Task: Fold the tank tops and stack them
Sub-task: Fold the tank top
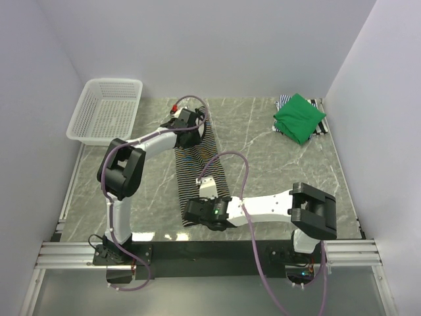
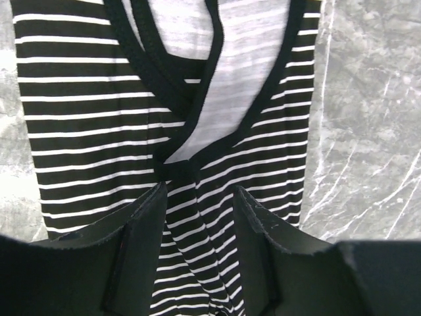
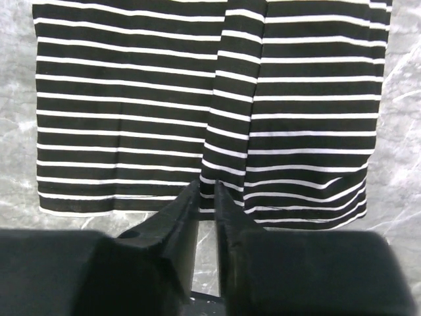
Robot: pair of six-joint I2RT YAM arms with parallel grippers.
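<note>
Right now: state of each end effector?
left end effector: open, striped top lying between its fingers
right end effector: closed on the striped top's hem

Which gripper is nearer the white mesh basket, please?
Left. The left gripper sits at the far end of the striped top, just right of the basket; the right gripper is at its near hem.

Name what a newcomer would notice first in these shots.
The black-and-white striped tank top lies stretched lengthwise in the centre. The left end effector is at its strap end, and the right end effector is closed on its near hem. At the far right, a folded green tank top sits on a finely striped top; a white mesh basket stands far left.
</note>
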